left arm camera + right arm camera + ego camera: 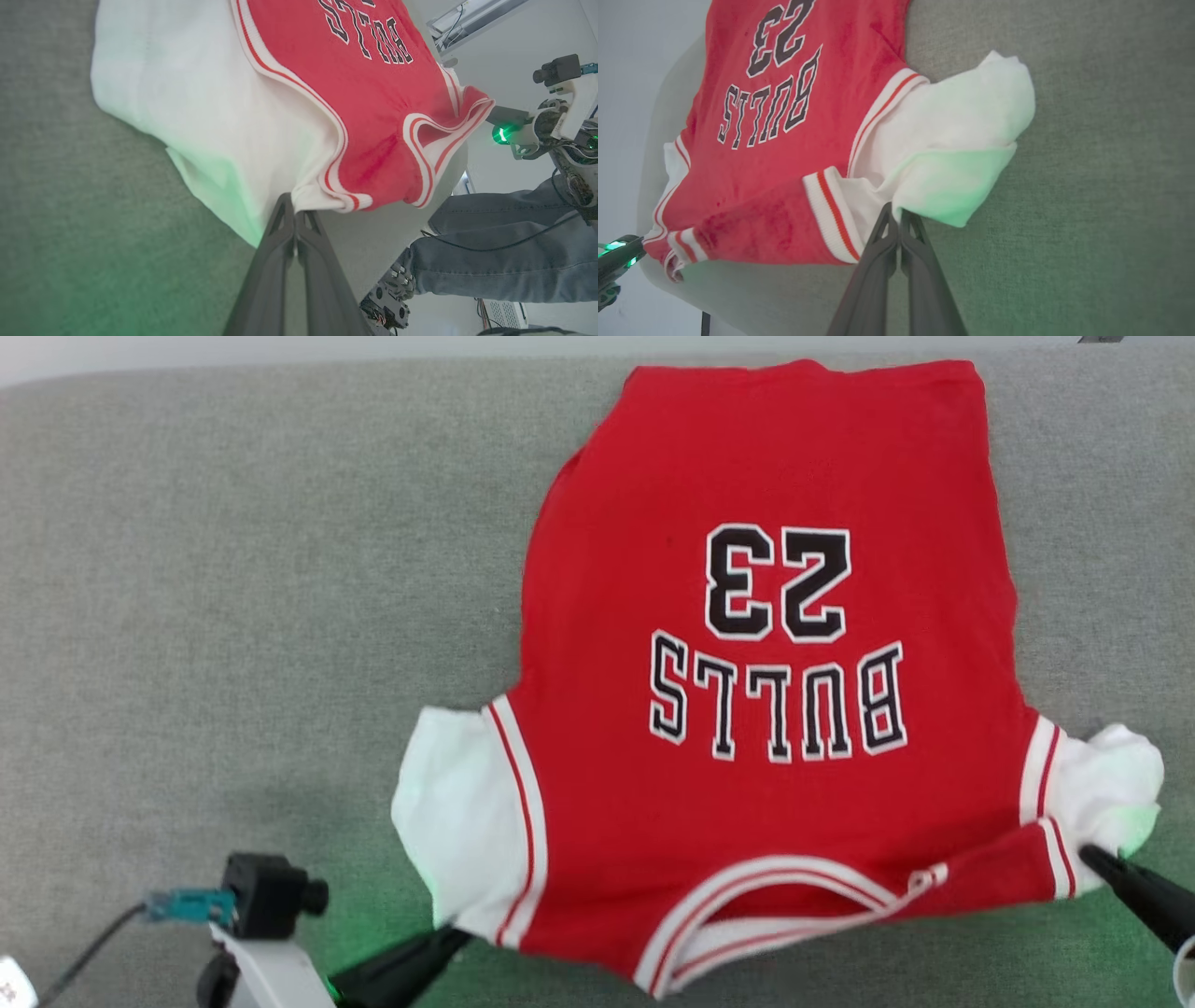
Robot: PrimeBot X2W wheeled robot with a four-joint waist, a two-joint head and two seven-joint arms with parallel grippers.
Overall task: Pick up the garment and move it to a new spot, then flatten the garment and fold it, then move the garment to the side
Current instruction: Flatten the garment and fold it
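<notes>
"Where is the jersey lying right now?"

"The red Bulls jersey (766, 728) is lying lettered side up on the grey padded surface (233, 616), over to the robot's right of the middle. Its collar end is sitting nearest the robot and its hem is reaching the far edge, so the long axis is running straight away from the arms."

"And the grippers, what are they doing?"

"The left gripper (448, 938) is pinching the near edge where the left sleeve (457, 812) meets the striped trim, its fingers pressed together with cloth between them. The right gripper (1088, 854) is doing the same on the right sleeve (1111, 775), its fingers closed on the white edge, and that sleeve is bunching up. The shoulder beside it is folding over on itself."

"So which arm is nearer?"

"Neither, I'd say. Each one is gripping its own near corner, and the whole body of the jersey is stretching away beyond them. Most of the bare surface is lying to the robot's left, so I'm guessing the carry will go that way, with both arms lifting together."

"Anyone close by?"

"A person's legs in jeans (490, 261) are showing just past the near edge."
</notes>
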